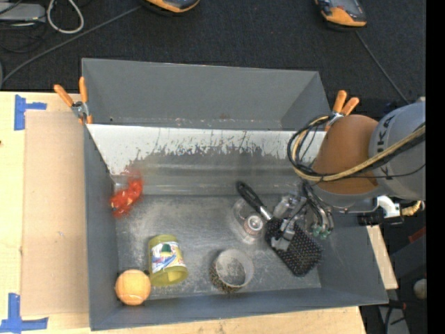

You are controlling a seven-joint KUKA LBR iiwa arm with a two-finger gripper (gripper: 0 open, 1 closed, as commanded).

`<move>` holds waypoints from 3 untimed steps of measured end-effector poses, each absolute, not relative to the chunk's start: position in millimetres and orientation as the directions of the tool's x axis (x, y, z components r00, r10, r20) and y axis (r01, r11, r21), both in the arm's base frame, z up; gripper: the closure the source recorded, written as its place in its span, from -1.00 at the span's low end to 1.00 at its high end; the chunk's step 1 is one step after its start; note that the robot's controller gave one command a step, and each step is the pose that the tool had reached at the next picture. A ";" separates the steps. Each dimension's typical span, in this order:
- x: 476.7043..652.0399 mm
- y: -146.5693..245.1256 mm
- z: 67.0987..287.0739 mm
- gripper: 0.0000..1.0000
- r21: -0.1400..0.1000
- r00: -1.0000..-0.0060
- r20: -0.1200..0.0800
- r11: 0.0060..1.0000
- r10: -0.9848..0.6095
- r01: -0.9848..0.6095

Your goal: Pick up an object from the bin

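My fingers [281, 229] are down in the right part of the grey metal bin [201, 103], close to its floor. Whether they are released or clenched I cannot tell, and I see nothing plainly between them.

The thing nearest to me is a black mesh piece [302, 253], flat and dotted with small holes. It lies tilted on the floor just beside my tips, towards the bin's near right corner, and I cannot tell whether it touches them. On the other side of me, to the left, is a small clear glass cup [248, 223]. The mesh piece's slim black handle [250, 197] lies slanted at the cup's far edge, pointing up and left.

Further out, near the front wall, a round grey cup [231, 268] stands with its mouth up, and its inside looks dark and speckled. Left of it a yellow-green can [167, 259] with a printed label lies on its side. An orange ball [133, 287] sits in the front left corner, just beside the can. Well apart, by the left wall, there is a clear bag of red bits [126, 195].

I count six loose things, one of each kind. Above me my wrist carries its orange cover [348, 152], with looped cables [306, 152] around it.
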State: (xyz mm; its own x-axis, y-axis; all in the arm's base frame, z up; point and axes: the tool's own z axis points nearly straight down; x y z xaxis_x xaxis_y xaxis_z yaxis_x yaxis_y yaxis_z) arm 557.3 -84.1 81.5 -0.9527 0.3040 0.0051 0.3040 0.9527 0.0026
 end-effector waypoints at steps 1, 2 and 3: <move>557.4 -84.1 81.5 1.00 0.003 -0.953 0.005 0.953 0.304 0.304; 557.4 -84.1 81.5 1.00 0.002 -0.953 0.005 0.953 0.303 0.303; 557.4 -84.1 81.5 1.00 0.002 -0.953 0.005 0.953 0.303 0.303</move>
State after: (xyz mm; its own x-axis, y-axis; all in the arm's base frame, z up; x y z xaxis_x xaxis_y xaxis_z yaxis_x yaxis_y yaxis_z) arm 557.4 -84.1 81.5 -0.9530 0.3030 0.0049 0.3030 0.9530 0.0024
